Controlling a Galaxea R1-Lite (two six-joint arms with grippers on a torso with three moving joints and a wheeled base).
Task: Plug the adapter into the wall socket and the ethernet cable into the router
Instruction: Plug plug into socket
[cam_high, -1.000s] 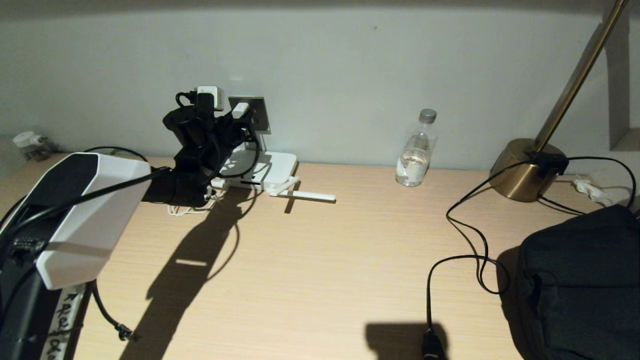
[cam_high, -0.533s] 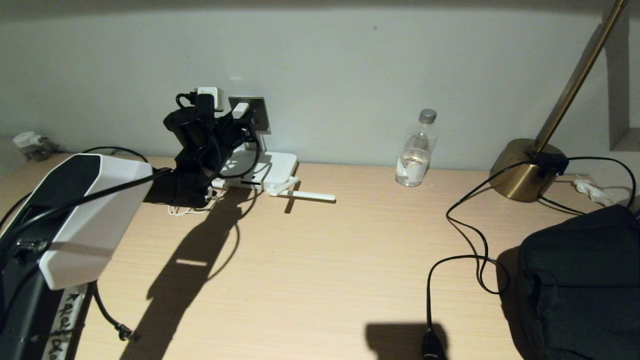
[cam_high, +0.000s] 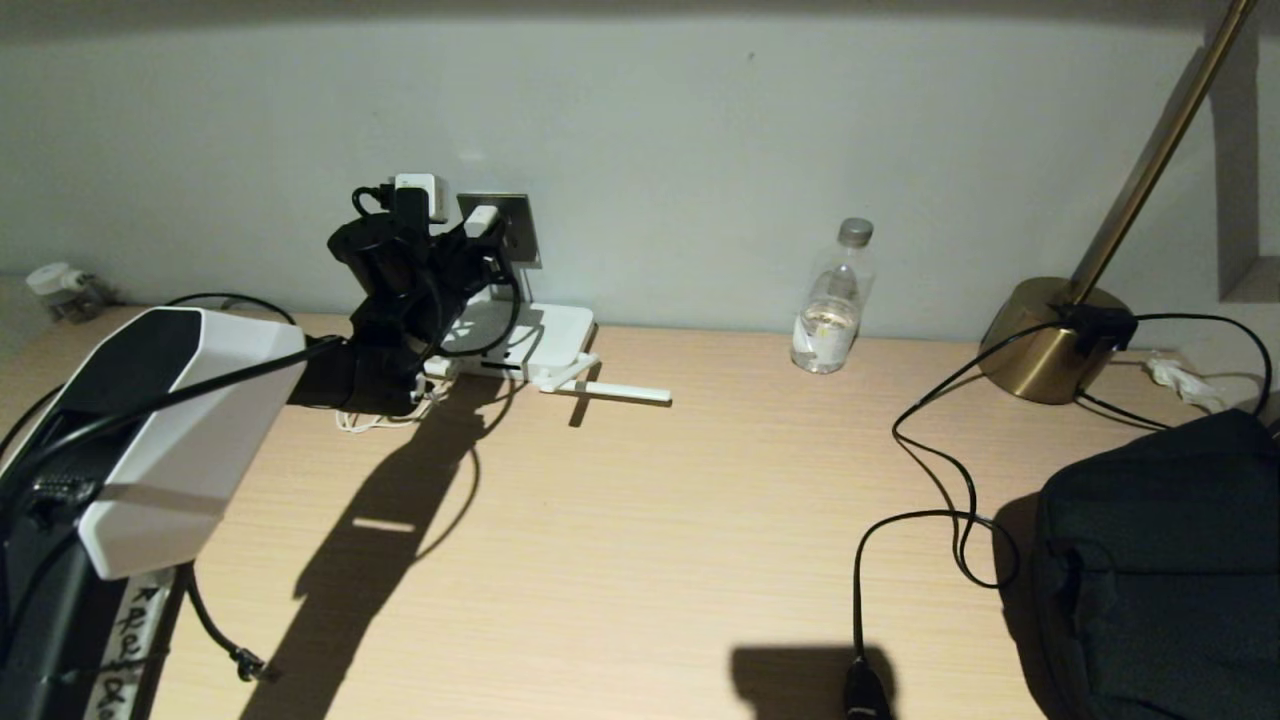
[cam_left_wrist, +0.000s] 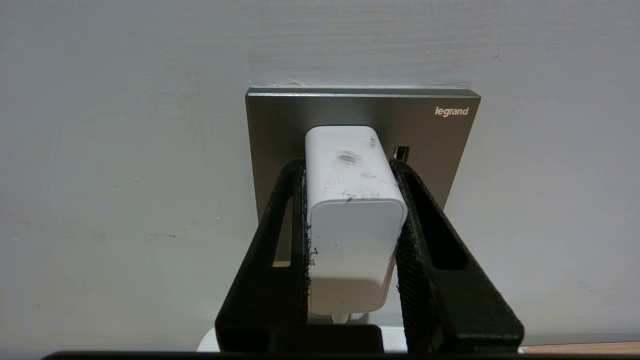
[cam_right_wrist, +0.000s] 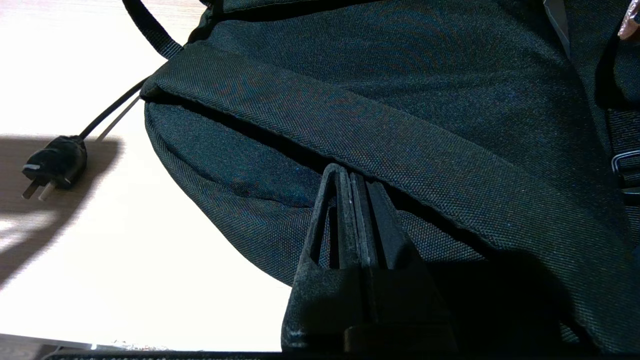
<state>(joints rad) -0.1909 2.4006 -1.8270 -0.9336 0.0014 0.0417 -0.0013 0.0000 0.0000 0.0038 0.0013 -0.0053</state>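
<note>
My left gripper (cam_left_wrist: 348, 167) is shut on the adapter (cam_left_wrist: 355, 220), a small white brick pinched by its two sides. The adapter's far end sits against the middle of the grey wall socket (cam_left_wrist: 280, 120), and its prongs are hidden. In the head view the left gripper (cam_high: 478, 238) holds the adapter (cam_high: 482, 217) at the wall socket (cam_high: 518, 228), above the router (cam_high: 548, 335). The adapter's thin white cord (cam_high: 368, 421) trails on the desk. I cannot make out the ethernet cable's clear plug. My right gripper (cam_right_wrist: 350, 175) is shut on nothing and rests beside a dark bag (cam_right_wrist: 425, 100).
A router antenna (cam_high: 620, 392) lies flat on the desk. A water bottle (cam_high: 832, 300) stands by the wall. The brass lamp base (cam_high: 1045, 340) is at the back right, and its thin black cord ends in a two-prong plug (cam_right_wrist: 52, 167). The bag (cam_high: 1160, 560) fills the front right.
The left arm has shifted very slightly. Its gripper stays at the socket with the adapter in it. The right arm has not moved.
</note>
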